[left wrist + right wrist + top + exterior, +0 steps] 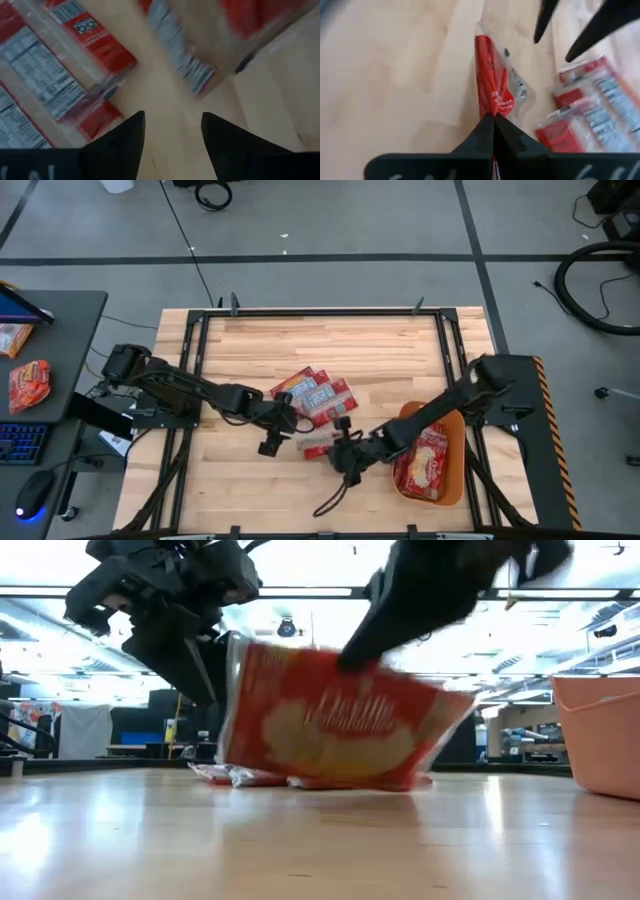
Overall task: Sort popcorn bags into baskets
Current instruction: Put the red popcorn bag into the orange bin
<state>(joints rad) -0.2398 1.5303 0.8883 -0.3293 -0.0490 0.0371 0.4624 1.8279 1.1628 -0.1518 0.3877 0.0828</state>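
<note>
Several red-and-white popcorn bags (315, 392) lie flat in a pile mid-table, label side up (45, 75). My right gripper (337, 444) is just on the pile's near side, shut on one more bag (340, 725) that stands on edge. My left gripper (274, 436) hangs open above the pile's left side, nothing between its fingers (172, 130). The orange basket (455, 480) sits at the right with at least one bag (425, 460) inside, and shows again in the low view (600, 735). My right gripper pinches the bag's upper edge (487, 107) between its two shut fingers, coming from above on a slant from the right. The bag hangs below them, edge-on to the wrist view and tilted. Its lower edge (350, 783) is low over the table; I cannot tell whether it touches.
My right arm's black cable (335, 500) loops over the wood near the front edge. Metal rails run along the table's left and right sides. A desk at the left holds a keyboard, a mouse and snack packets (28, 380). Bare wood lies at the far side and the near left.
</note>
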